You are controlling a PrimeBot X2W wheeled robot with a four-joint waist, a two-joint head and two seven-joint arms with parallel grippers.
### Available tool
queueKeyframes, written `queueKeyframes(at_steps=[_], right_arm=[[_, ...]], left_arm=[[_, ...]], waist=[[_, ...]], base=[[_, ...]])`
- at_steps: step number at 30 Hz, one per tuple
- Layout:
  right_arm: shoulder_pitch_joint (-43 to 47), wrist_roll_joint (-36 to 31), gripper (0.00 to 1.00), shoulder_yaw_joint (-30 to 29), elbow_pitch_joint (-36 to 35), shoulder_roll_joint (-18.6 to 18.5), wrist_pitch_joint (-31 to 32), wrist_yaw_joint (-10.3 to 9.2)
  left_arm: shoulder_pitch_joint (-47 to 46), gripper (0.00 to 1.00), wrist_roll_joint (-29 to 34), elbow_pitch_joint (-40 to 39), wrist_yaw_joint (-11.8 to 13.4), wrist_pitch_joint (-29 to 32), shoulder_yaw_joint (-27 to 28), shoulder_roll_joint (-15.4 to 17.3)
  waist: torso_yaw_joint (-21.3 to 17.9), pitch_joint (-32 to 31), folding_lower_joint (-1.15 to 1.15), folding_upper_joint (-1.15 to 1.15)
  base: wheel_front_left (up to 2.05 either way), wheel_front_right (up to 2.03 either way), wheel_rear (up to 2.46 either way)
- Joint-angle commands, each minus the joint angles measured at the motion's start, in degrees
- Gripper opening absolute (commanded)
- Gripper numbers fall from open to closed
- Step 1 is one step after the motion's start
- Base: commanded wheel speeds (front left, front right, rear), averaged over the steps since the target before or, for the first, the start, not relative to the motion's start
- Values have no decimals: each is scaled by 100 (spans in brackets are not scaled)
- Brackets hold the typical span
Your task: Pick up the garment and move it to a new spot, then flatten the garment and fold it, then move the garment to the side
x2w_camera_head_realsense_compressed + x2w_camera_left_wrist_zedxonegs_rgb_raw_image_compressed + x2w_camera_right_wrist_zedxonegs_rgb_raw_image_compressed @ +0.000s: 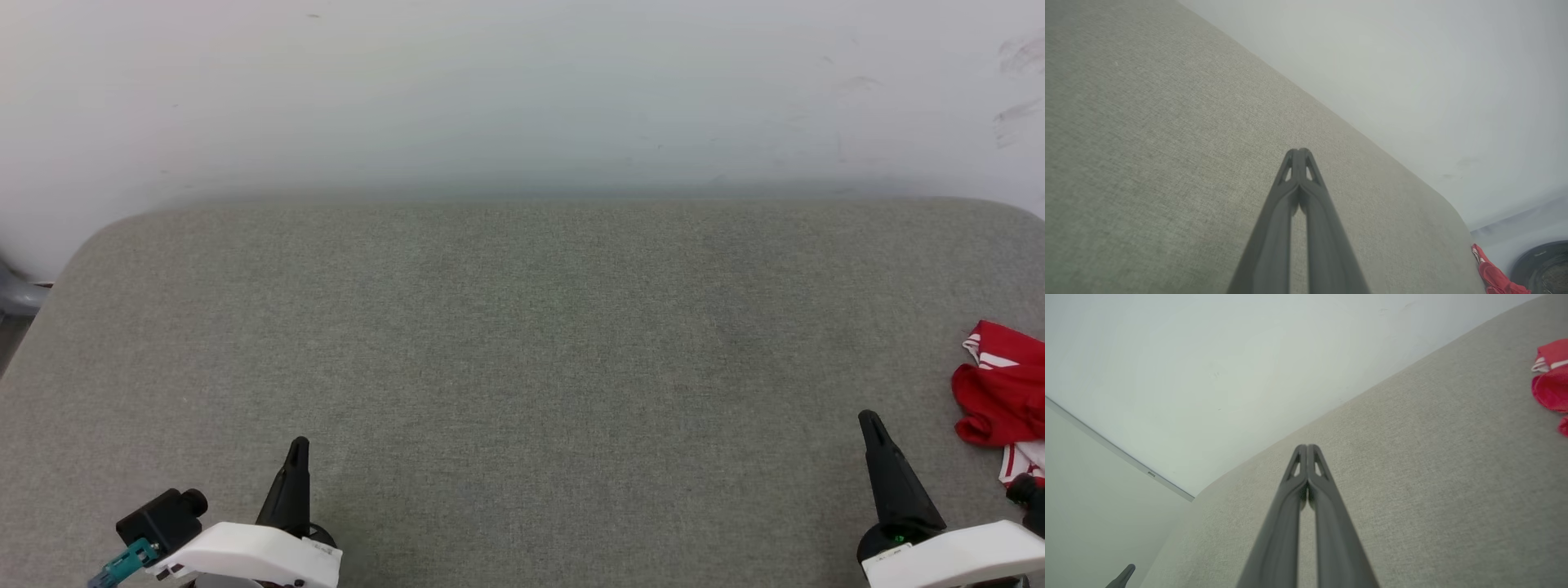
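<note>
Grey fabric surface (522,367), white wall (522,98)

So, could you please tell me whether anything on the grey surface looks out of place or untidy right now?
The red garment lies crumpled in a heap at the far right of the grey padded surface, rather than spread flat. Faint scuff marks show on the white wall. Nothing else stands out.

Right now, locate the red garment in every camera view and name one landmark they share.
Head view: the garment lies at the right edge, below mid-height, to the right of the right end effector.
Left wrist view: it is in the bottom right corner, at the far end of the grey cushion.
Right wrist view: it is at the upper right edge, on the cushion.
Shared landmark: the cushion's back edge against the white wall.
</note>
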Motion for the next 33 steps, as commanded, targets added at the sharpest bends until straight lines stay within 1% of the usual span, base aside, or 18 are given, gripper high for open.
queueKeyframes(at_steps=[1, 16, 17, 33], right_arm=[[-172, 270, 0, 2, 5, -55, 12, -1], [-423, 1431, 0, 13, 353, -80, 82, -2], [-469, 1642, 0, 13, 416, -83, 98, -1], [-682, 2603, 0, -1, 713, -85, 167, -2]], left_arm=[[-186, 0, -238, -92, -26, 59, 51, -10], [-284, 0, -1346, -93, -42, 352, 165, -41], [-295, 0, -1548, -93, -46, 404, 186, -46], [-385, 0, -2479, -94, -61, 649, 277, -73]], waist=[[-1, 0, 0, 0], [-13, 4, -1, 0], [-15, 5, -1, 0], [-26, 9, -1, 0]], base=[[0, 0, 0], [0, 0, 0], [0, 0, 0], [0, 0, 0]])
